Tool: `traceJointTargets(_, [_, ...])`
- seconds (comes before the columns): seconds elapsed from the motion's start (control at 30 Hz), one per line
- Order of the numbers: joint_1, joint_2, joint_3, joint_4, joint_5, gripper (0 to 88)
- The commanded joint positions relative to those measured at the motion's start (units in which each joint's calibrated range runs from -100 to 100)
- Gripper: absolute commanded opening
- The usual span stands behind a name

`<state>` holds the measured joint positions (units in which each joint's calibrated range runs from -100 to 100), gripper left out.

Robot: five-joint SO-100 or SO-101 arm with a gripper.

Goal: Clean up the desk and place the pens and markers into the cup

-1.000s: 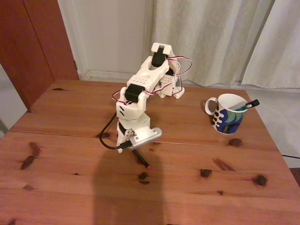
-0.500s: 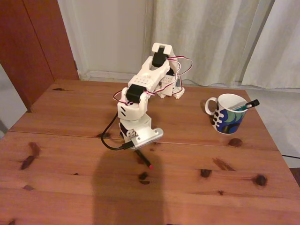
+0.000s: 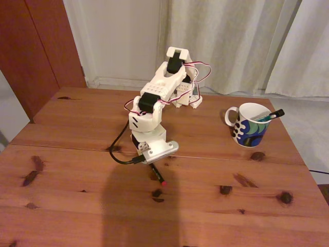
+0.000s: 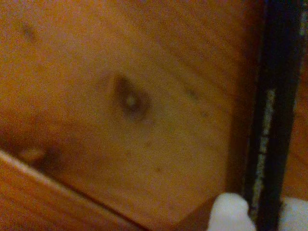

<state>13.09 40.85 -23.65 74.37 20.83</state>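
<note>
Pens (image 3: 269,116) in cup (image 3: 249,126)

The desk (image 3: 77,206) is reddish-brown pine with dark knots and a seam across it; a thin black pen with red tip (image 3: 158,175) lies just under the gripper (image 3: 149,163); the cup (image 3: 250,125) stands well to its right in the fixed view.

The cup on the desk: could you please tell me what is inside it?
One pen leans in the cup: a teal pen with a black end poking over the rim. Its lower end is hidden by the cup's wall.
</note>
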Motion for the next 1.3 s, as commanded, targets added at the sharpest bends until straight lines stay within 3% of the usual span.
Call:
traceJointTargets(0.0, [-0.7,-6.6,-0.5,-0.5,-3.8,0.8])
traceJointTargets(0.3, [-3.3,-16.5,5.1,-3.2,-9.5,0.7])
traceJointTargets(0.6, [-6.5,-37.6,35.8,-26.8,-13.1,0.7])
traceJointTargets(1.07, [-18.1,-70.3,73.2,-59.4,-24.0,0.7])
traceJointTargets(1.27, [-23.9,-80.2,82.7,-68.6,-24.4,0.7])
